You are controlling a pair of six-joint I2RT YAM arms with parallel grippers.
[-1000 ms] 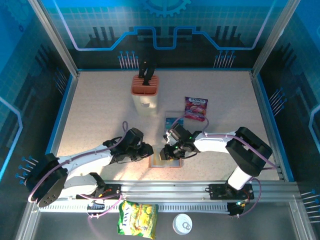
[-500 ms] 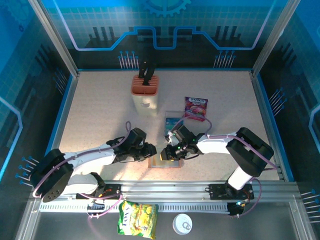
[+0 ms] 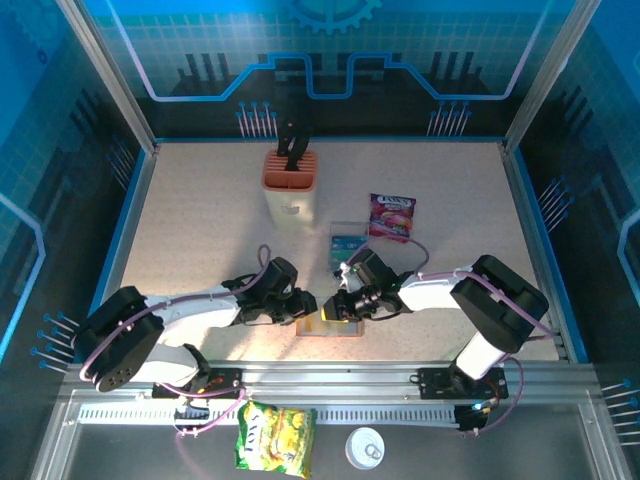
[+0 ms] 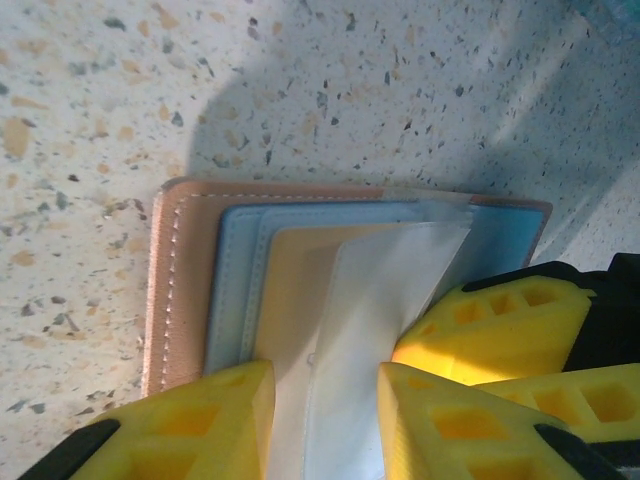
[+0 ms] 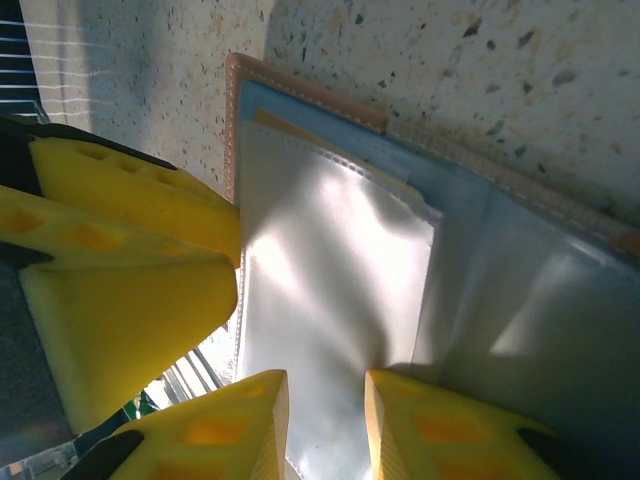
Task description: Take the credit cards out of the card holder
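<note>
The brown card holder (image 3: pixel 332 327) lies open and flat near the front edge, with both grippers over it. In the left wrist view its blue inner pockets (image 4: pixel 232 285) and a clear plastic sleeve (image 4: pixel 385 290) face up. My left gripper (image 4: pixel 325 425) is open, and its yellow fingers (image 4: pixel 190 425) straddle the sleeve. My right gripper (image 5: pixel 327 430) is open too, pressed low over the same glossy sleeve (image 5: pixel 330 300). The two grippers' fingers nearly touch. A teal credit card (image 3: pixel 346 243) lies behind the wallet. I cannot tell if a card is in the pockets.
A purple snack packet (image 3: pixel 392 215) lies right of the teal card. The orange-topped knife block (image 3: pixel 290 185) stands further back. A yellow snack packet (image 3: pixel 275 437) and a white lid (image 3: pixel 365 448) lie in front of the rail.
My left gripper has slid right onto the wallet's left side. The right gripper has turned slightly, staying on the wallet. The wallet has not moved.
</note>
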